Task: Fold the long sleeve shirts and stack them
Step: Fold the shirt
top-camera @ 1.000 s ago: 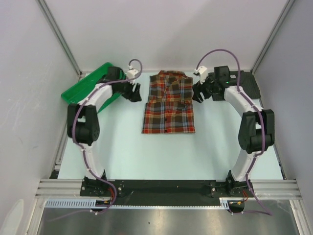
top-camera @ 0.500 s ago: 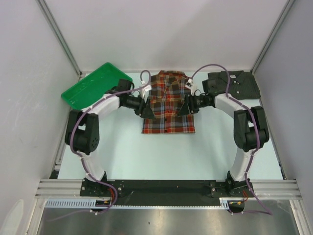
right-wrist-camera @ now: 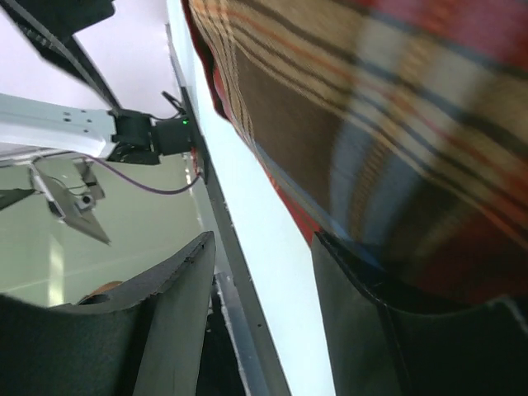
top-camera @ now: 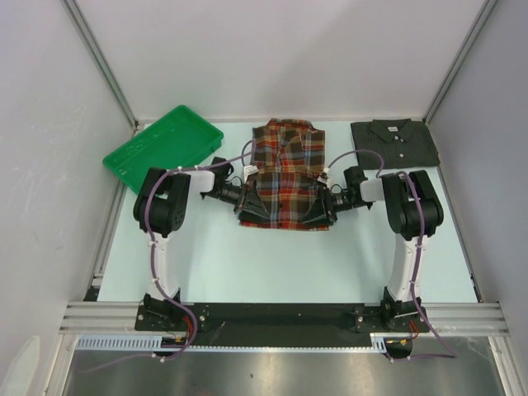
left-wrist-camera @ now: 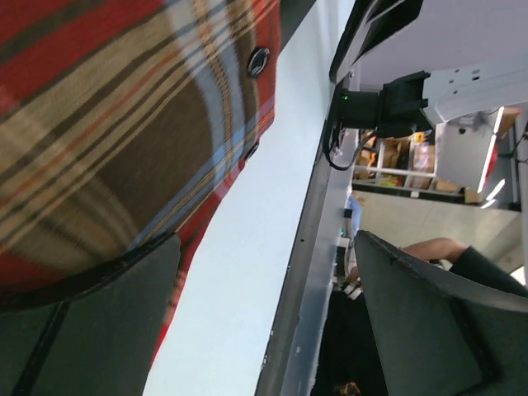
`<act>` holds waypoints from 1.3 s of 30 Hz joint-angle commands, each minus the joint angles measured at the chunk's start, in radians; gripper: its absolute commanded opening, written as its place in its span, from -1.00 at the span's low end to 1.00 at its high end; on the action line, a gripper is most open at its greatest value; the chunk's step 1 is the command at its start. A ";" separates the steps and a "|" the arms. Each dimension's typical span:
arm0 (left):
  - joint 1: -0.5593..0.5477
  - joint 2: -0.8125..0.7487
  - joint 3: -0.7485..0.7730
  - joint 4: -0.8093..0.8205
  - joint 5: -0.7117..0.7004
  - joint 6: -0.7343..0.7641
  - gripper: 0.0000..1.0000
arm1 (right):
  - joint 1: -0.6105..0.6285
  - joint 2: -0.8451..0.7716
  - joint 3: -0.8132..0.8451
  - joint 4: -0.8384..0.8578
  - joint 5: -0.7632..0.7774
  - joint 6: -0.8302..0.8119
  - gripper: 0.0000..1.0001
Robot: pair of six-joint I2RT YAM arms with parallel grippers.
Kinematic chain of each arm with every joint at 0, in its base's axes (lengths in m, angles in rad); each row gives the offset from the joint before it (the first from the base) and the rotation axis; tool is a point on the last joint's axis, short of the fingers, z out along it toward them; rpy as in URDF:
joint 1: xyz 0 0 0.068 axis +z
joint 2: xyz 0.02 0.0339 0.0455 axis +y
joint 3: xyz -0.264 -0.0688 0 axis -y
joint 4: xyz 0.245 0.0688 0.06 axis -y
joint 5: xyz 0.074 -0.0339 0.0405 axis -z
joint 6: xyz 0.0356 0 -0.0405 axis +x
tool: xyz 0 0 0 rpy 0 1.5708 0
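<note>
Plaid shirt [top-camera: 285,169] lies collar-away, mid-table toward the far wall. Charcoal grey shirt [top-camera: 394,142] sits folded in the far right corner, well apart.

Left gripper [top-camera: 247,206] is at the plaid's near-left hem corner, jaws wide, one finger [left-wrist-camera: 99,330] over the cloth, nothing pinched. Right gripper [top-camera: 320,211] is at the near-right corner, jaws partly apart, one finger over the hem, unclamped.

Pale table [top-camera: 264,264]. Green tray [top-camera: 162,147] far left. White panel walls [top-camera: 289,58].

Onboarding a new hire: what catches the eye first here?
The plaid shirt, flat at the far centre of the table, with the left gripper and right gripper open at its near corners. Next, the grey shirt, folded in the far right corner, and the green tray at far left.
</note>
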 commanded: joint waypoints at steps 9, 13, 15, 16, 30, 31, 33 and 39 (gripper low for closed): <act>0.026 -0.230 -0.033 -0.137 -0.108 0.223 0.89 | -0.040 -0.137 0.083 -0.127 0.097 -0.068 0.43; -0.042 -0.191 0.079 -0.036 -0.072 0.098 0.99 | 0.013 -0.144 0.129 0.098 0.065 0.156 0.87; -0.080 -0.132 0.145 0.033 -0.064 0.015 0.99 | 0.053 -0.109 0.167 0.132 0.057 0.196 0.99; -0.088 -0.117 0.158 0.082 -0.067 -0.026 0.99 | 0.061 -0.074 0.169 0.220 0.057 0.228 0.99; -0.013 -0.080 0.007 0.254 -0.110 -0.214 0.99 | -0.013 0.057 0.170 0.212 0.057 0.251 0.99; -0.011 -0.103 0.010 0.254 -0.092 -0.196 0.99 | -0.023 0.036 0.190 0.204 0.048 0.253 1.00; -0.013 -0.137 0.044 0.250 -0.078 -0.186 0.99 | -0.028 0.003 0.244 0.197 0.033 0.264 0.99; -0.019 0.018 0.248 0.274 -0.142 -0.261 0.99 | -0.033 0.143 0.318 0.325 0.037 0.368 0.99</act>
